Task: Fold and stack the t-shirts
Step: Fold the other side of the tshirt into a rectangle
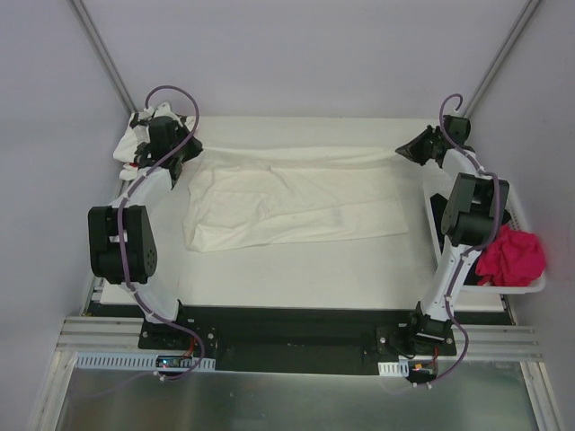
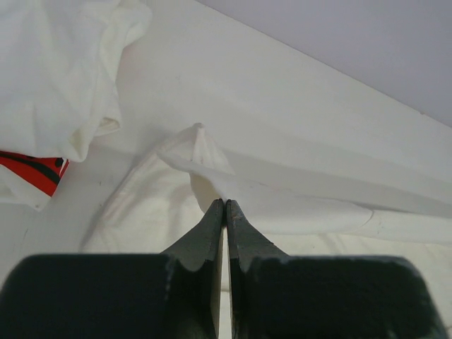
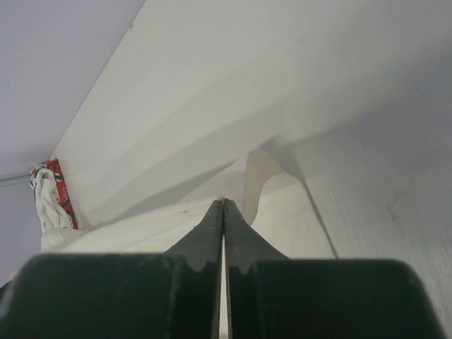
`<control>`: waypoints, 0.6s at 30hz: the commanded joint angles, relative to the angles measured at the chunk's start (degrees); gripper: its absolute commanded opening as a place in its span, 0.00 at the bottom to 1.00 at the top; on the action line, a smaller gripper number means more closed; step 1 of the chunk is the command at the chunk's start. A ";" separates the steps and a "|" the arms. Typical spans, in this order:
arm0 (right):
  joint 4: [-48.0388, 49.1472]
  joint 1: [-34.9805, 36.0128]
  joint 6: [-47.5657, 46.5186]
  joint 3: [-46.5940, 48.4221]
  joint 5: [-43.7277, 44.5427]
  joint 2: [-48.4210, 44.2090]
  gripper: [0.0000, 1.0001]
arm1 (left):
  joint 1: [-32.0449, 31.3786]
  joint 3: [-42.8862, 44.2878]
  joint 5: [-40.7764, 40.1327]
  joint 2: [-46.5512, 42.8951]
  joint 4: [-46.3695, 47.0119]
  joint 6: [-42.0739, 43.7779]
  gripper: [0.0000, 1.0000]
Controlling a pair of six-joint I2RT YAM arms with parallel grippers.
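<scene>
Left wrist: tool (image 2: pixel 224 204) tight on shirt (image 2: pixel 289 201)

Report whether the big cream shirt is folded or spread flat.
Partly folded: the large cream-white cloth t-shirt lies wrinkled, its far edge pulled into a taut raised ridge between the shut left pincer and right pincer.

A white plastic basket (image 1: pixel 517 289) stands on the near side of the right gripper (image 1: pixel 404 150), at the table's right edge. In it lies a crumpled pink-red cloth (image 1: pixel 512 256), which seems to hang over the rim. The white table (image 1: pixel 296 269) spreads under that gripper and the left gripper (image 1: pixel 190 153). Beyond both rises a plain grey wall (image 1: pixel 296 54), with a slanting metal pole (image 1: pixel 103 54) at its left.
</scene>
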 commanded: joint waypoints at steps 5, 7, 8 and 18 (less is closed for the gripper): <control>2.36 -1.76 0.07 -3.78 -0.83 -8.05 0.01 | 0.75 -2.63 -2.22 -5.86 3.26 -1.17 0.00; 2.44 -1.93 -0.02 -5.19 -0.92 -9.11 0.01 | 0.83 -3.77 -1.95 -6.39 3.52 -1.61 0.00; 2.44 -1.93 -0.19 -5.63 -0.92 -9.46 0.01 | 0.83 -4.12 -2.04 -6.65 3.61 -1.61 0.00; 2.36 -2.55 -0.37 -10.12 -1.53 -13.15 0.01 | 0.83 -7.37 -1.25 -8.76 4.05 -2.49 0.00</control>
